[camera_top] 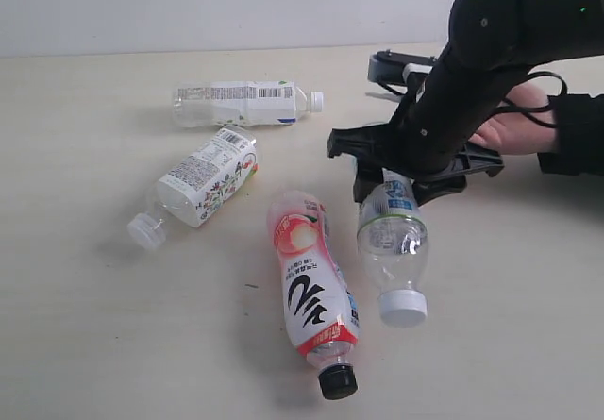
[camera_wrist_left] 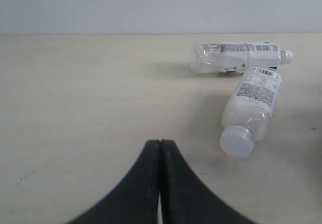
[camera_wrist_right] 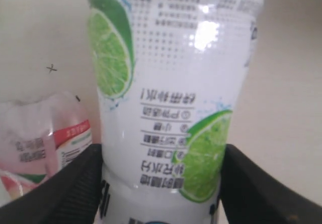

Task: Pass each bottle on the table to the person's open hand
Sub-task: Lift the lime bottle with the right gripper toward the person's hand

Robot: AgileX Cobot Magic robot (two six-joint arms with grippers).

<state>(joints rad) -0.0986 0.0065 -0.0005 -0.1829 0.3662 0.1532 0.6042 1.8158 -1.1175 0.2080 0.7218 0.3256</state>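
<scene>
Exterior view: right arm (camera_top: pixel 477 61) angled low over the table (camera_top: pixel 113 335), right tool (camera_top: pixel 392 184) tight around green-label bottle (camera_top: pixel 393 245).

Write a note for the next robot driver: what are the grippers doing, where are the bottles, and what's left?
Left gripper: shut, holding nothing.
Right gripper: shut on the lime bottle near its base, cap pointing down.
Hand: behind the right arm, partly hidden.
Pink bottle and two white bottles lie on the table.
Done: nothing delivered yet.
Left: pass the lime bottle to the hand, then the other three.
</scene>
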